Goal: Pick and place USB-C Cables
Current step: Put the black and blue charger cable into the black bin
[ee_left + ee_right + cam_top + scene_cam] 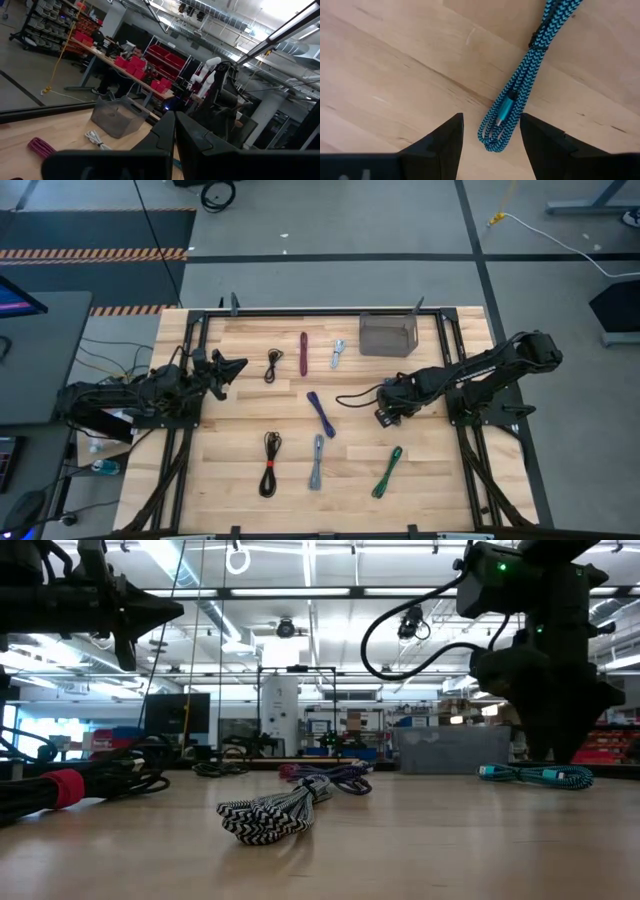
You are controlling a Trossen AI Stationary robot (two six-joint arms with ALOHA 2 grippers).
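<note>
L arm: parked at table's 9 o'clock edge, gripper pinched tight, aimed 3 o'clock.
R arm: reaches in from 3 o'clock, wrist down, gripper fingers spread.

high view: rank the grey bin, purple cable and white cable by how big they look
1. grey bin
2. purple cable
3. white cable
All lie flat on the table, so the order is fairly trustworthy.

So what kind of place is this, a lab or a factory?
Probably a workshop or robotics lab: shelves of red bins stand behind a long workbench, strip lights hang from an open ceiling, and striped hazard tape marks the concrete floor.
</note>
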